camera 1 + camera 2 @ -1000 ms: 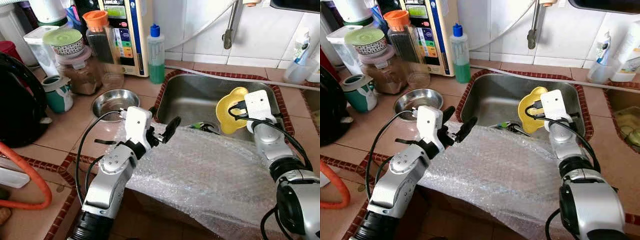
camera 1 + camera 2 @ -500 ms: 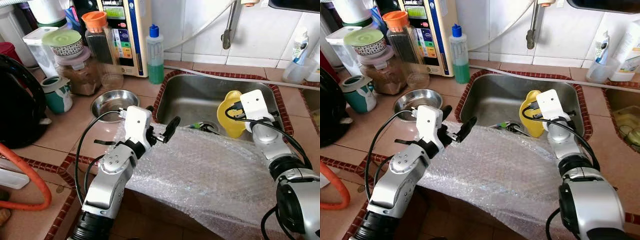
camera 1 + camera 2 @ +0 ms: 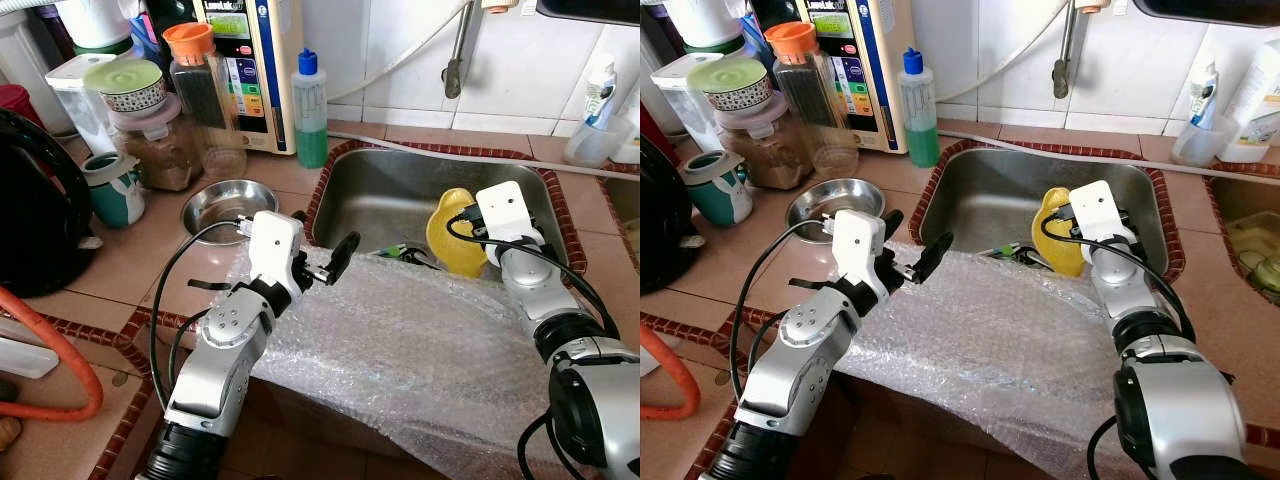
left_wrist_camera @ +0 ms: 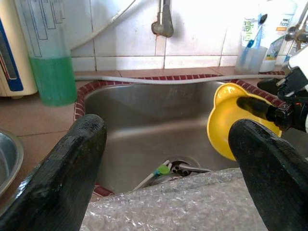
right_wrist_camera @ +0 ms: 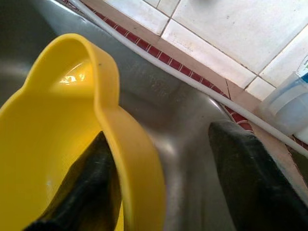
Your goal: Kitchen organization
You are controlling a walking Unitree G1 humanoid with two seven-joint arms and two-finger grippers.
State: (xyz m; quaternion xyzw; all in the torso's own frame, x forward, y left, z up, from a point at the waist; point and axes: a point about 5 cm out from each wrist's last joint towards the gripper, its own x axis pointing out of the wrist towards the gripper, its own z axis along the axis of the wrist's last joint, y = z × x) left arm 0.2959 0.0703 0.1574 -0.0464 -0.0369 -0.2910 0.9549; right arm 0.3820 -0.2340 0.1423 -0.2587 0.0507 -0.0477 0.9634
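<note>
A yellow plastic bowl [image 3: 452, 235] stands on edge inside the steel sink [image 3: 380, 190], near its right wall. My right gripper [image 3: 468, 217] is at the bowl's rim. In the right wrist view one finger [image 5: 91, 187] lies inside the bowl [image 5: 53, 125], while the other finger [image 5: 245, 178] stands well clear of its outer wall, so the gripper is open. My left gripper [image 3: 325, 238] hovers open and empty over the near left corner of the sink, above a sheet of bubble wrap [image 3: 400, 340] draped across the counter's front edge.
A small steel bowl [image 3: 228, 205], a green soap bottle [image 3: 311, 110], jars [image 3: 160, 140], a teal mug [image 3: 115, 188] and a black kettle [image 3: 30, 200] crowd the left counter. A green-tipped utensil [image 3: 398, 251] lies by the drain. The tap [image 3: 458, 60] hangs over the sink.
My right gripper has barely moved, and the yellow bowl has turned more edge-on. The left arm has stayed still.
</note>
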